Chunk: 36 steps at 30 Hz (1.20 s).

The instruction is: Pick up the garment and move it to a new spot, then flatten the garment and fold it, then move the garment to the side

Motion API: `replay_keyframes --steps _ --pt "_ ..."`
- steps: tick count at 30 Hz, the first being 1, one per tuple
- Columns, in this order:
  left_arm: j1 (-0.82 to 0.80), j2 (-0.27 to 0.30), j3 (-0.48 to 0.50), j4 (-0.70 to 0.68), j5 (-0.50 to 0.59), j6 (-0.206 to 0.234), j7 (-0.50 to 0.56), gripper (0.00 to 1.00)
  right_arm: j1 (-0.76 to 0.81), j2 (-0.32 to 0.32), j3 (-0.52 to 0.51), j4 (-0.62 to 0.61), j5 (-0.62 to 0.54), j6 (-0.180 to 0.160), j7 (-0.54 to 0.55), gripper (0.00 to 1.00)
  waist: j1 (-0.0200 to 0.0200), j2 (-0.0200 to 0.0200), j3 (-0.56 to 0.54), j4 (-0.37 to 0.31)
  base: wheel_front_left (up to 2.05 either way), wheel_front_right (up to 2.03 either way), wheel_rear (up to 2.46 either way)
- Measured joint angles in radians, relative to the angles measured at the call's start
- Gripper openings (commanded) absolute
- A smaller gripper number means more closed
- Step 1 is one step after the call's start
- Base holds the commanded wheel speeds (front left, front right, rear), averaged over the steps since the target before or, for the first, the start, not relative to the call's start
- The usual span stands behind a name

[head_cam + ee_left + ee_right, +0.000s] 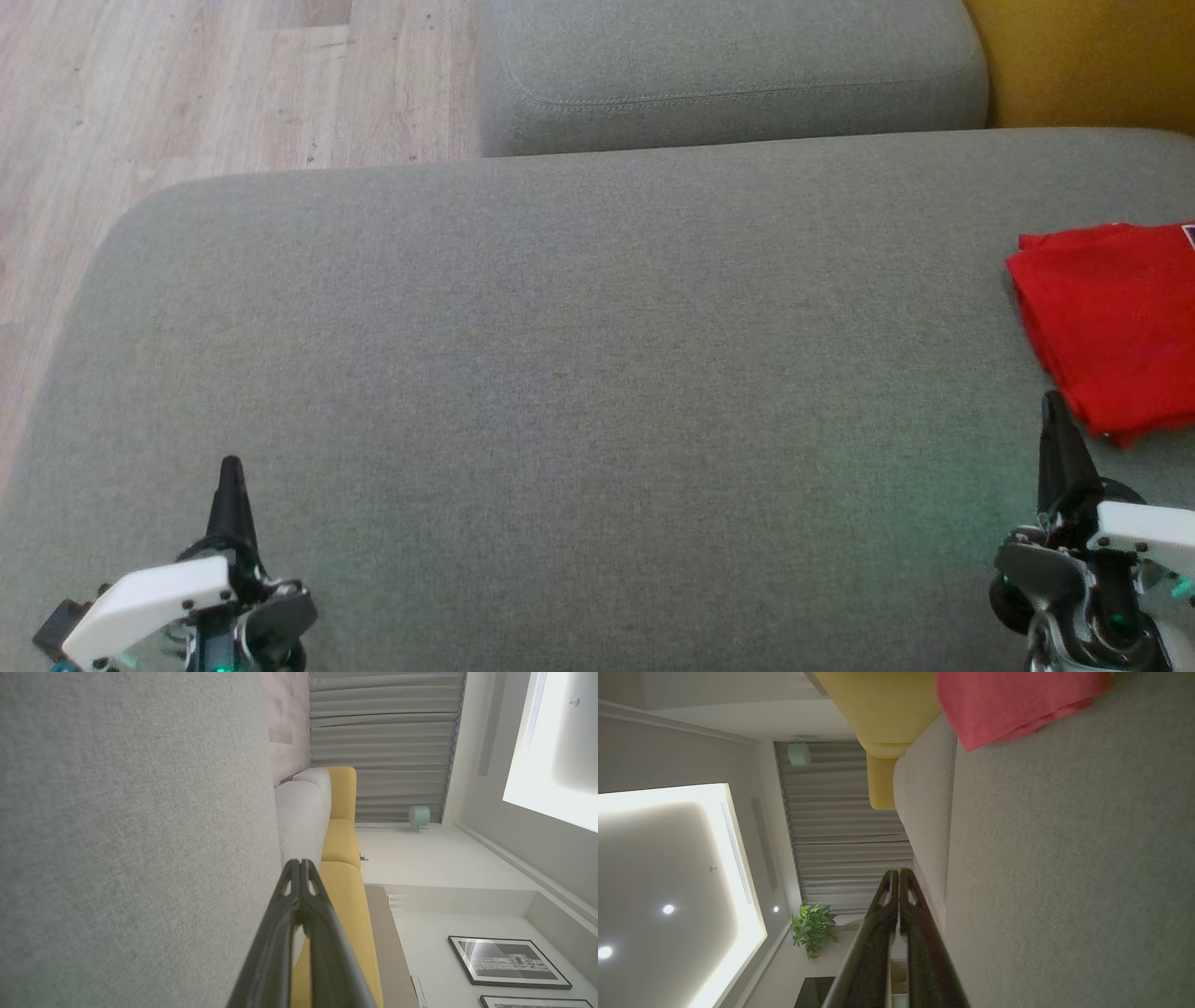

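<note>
Garment (1111, 317): red, soft knit cloth, folded into a flat stack of layers; it lay on the right part of the seat cushion (560, 373), short of the cushion's far edge, and was cut off by the head view's right side.
Garment direction: its visible folded side ran slantwise, the far end nearer the cushion's middle and the near end further right; a layered corner pointed toward the cushion's near side. The long axis could not be told in full.
Garment detail: a stitched hem showed along one edge in the right wrist view; a small dark patch sat at its far right.
Left hand (231, 467): fingers pressed together to a single point, holding nothing, over the cushion's near left part, well apart from the garment.
Right hand (1052, 401): fingers likewise closed tip to tip and empty, just beside the garment's near corner, not touching it.
Seat cushion: broad, grey woven fabric, rounded far left corner.
Second cushion (728, 75): the same grey weave, with a piped seam, butted against the seat cushion's far edge.
Yellow upholstery (1083, 56): beyond the far right corner.
Floor (187, 84): pale wood planks, past the far left corner.
</note>
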Motion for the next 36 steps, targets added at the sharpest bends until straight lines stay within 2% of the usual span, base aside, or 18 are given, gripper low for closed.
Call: replay_keyframes --steps 36 --pt "0.000 0.000 0.000 0.000 0.000 0.000 0.000 0.00 0.000 0.000 0.000 0.000 0.000 0.000 0.000 0.00 0.0000 0.0000 0.000 0.000 0.00 0.00 0.00"
